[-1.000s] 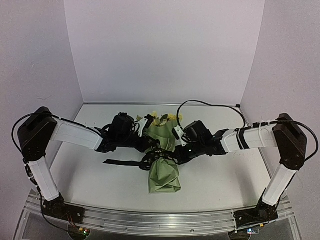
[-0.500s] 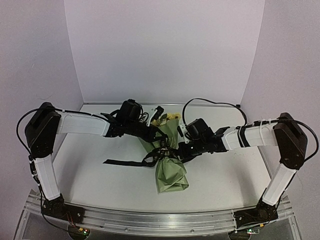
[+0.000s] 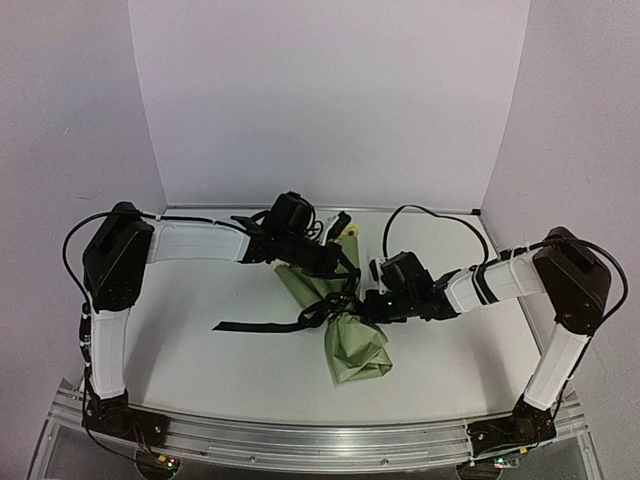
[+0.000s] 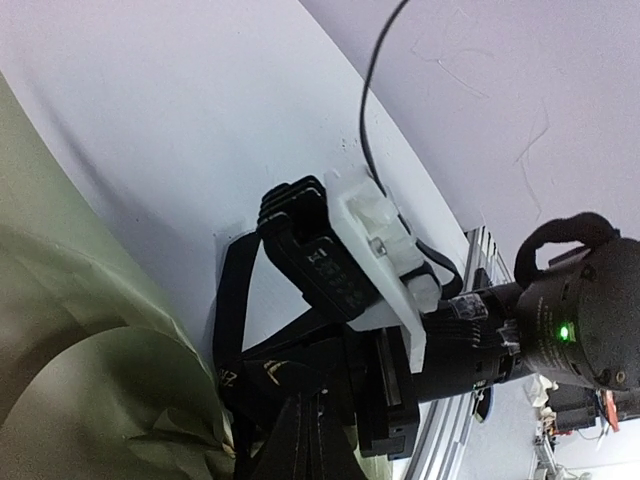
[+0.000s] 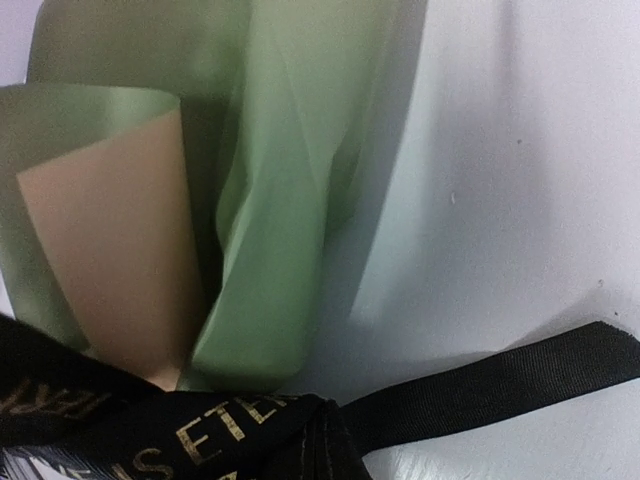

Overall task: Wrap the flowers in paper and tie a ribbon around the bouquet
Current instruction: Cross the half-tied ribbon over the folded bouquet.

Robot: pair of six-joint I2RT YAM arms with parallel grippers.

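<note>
The bouquet point(image 3: 352, 345) lies slanted on the white table, a cone of olive-green paper point(image 5: 265, 190) with a tan underside. Only a bit of yellow from the flowers point(image 3: 350, 232) shows at its far end, beside the left arm. The black ribbon point(image 3: 255, 326) crosses the cone's waist, and one tail trails left over the table. My left gripper point(image 3: 345, 285) reaches down onto the waist from the far side, shut on the ribbon point(image 4: 232, 320). My right gripper point(image 3: 360, 303) comes in from the right, shut on the gold-lettered ribbon point(image 5: 200, 440).
White walls close in the back and both sides. An aluminium rail point(image 3: 320, 440) runs along the near edge. The right arm's black cable point(image 3: 430, 213) loops above the table. In the left wrist view, the right wrist housing point(image 4: 375, 240) sits very close.
The left arm has swung right and stretched over the bouquet. The bouquet has turned, its near end sliding right. The right gripper has drawn back to the right and slightly nearer. Both stay shut.
</note>
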